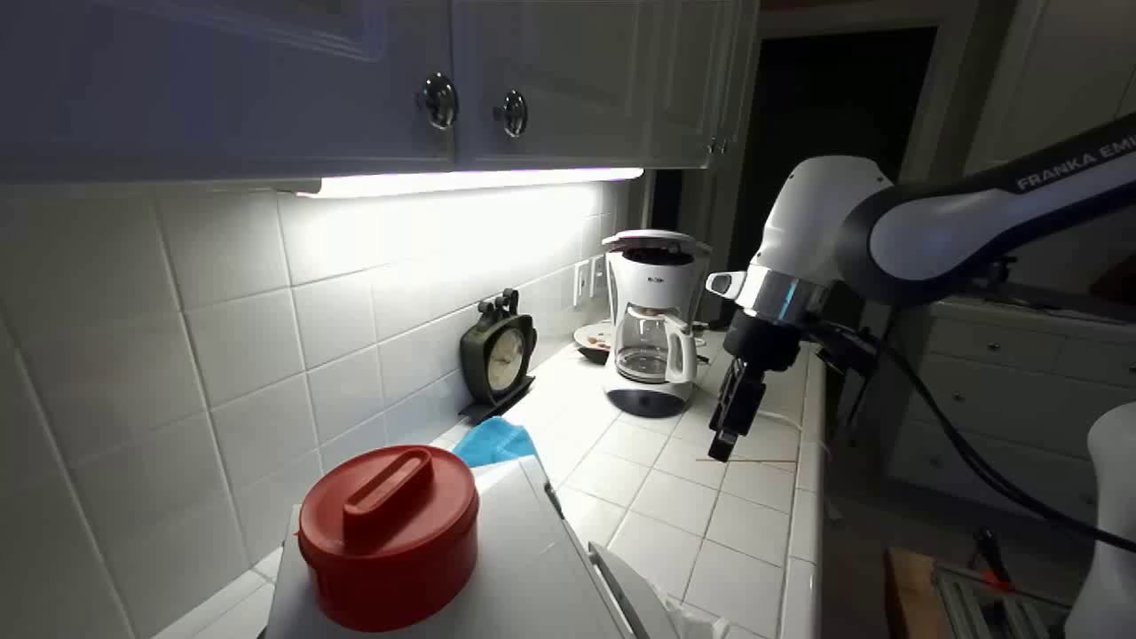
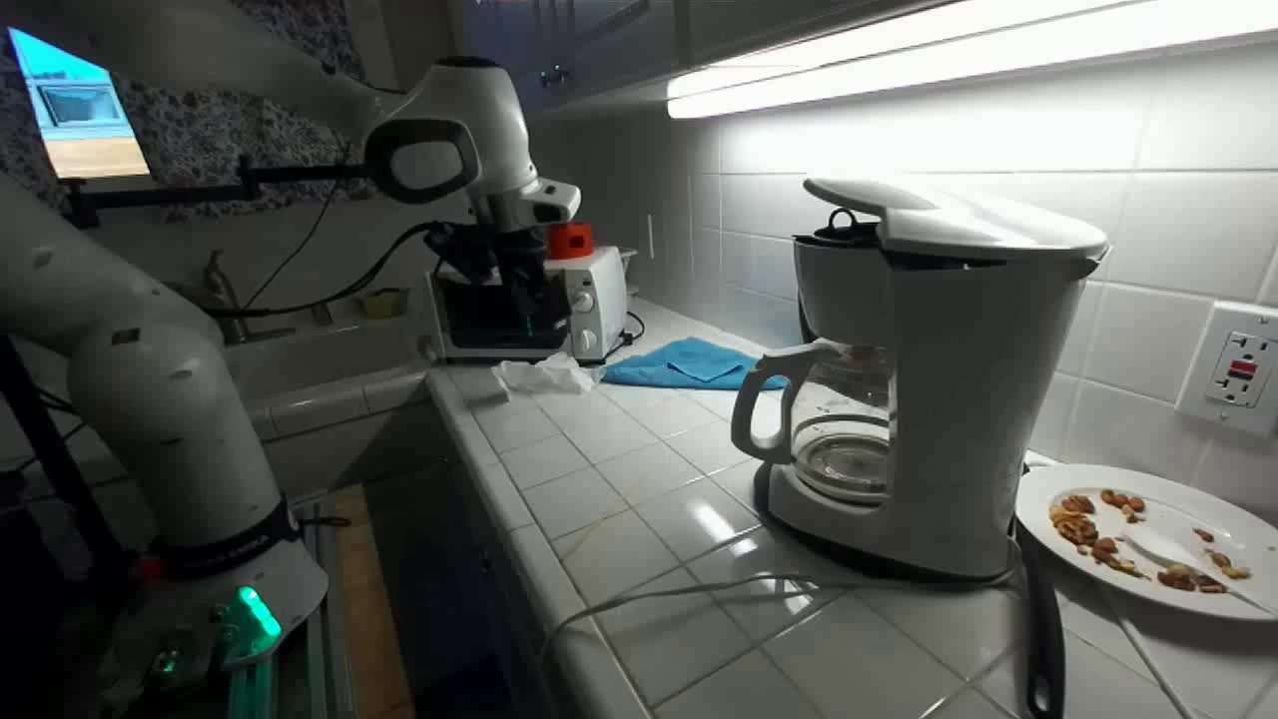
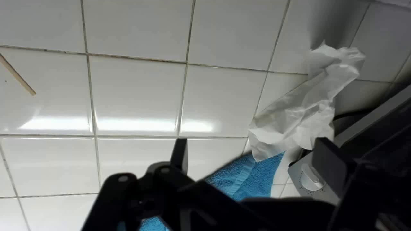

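My gripper (image 3: 253,157) hangs open above the white tiled counter, with nothing between its fingers. Both exterior views show it pointing down, clear of the tiles. Beneath it in the wrist view lie a crumpled white paper (image 3: 298,112) and a folded blue cloth (image 3: 257,179), partly hidden by the gripper. The paper overlaps a corner of the cloth in that view. A dial of the white toaster oven (image 3: 310,179) shows beside the right finger. In an exterior view the paper (image 2: 549,374) rests in front of the oven (image 2: 604,300), with the cloth (image 2: 689,364) alongside.
A red lidded container (image 1: 390,541) stands on the oven. Farther along the counter is a white coffee maker (image 2: 958,399) with a glass carafe (image 2: 844,449); its cord crosses the tiles. A plate (image 2: 1178,489) holds nuts. A dark clock-like dial (image 1: 506,359) leans by the wall. A thin stick (image 3: 17,75) lies on the tiles.
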Controlling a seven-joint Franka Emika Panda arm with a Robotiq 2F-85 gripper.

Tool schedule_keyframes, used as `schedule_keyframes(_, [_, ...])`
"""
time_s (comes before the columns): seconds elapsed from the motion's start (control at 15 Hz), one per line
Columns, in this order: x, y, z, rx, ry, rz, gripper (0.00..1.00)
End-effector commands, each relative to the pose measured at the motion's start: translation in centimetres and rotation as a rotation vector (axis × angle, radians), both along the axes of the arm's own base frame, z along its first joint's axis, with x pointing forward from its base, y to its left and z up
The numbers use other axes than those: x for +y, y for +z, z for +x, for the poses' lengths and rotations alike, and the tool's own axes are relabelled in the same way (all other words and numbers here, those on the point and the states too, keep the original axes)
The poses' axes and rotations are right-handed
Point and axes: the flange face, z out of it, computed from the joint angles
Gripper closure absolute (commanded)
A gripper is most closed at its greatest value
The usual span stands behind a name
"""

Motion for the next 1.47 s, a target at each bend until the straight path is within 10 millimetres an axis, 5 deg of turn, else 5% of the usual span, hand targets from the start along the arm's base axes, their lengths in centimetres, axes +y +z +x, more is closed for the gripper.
schedule_keyframes(0.0, [0.0, 0.1, 0.0, 0.001, 0.0, 0.0, 0.0])
schedule_keyframes(0.53, [-0.7, 0.1, 0.5, -0.033, -0.044, -0.019, 0.0])
schedule_keyframes(1.4, [-4.5, -4.6, 9.6, -0.13, -0.038, -0.042, 0.0])
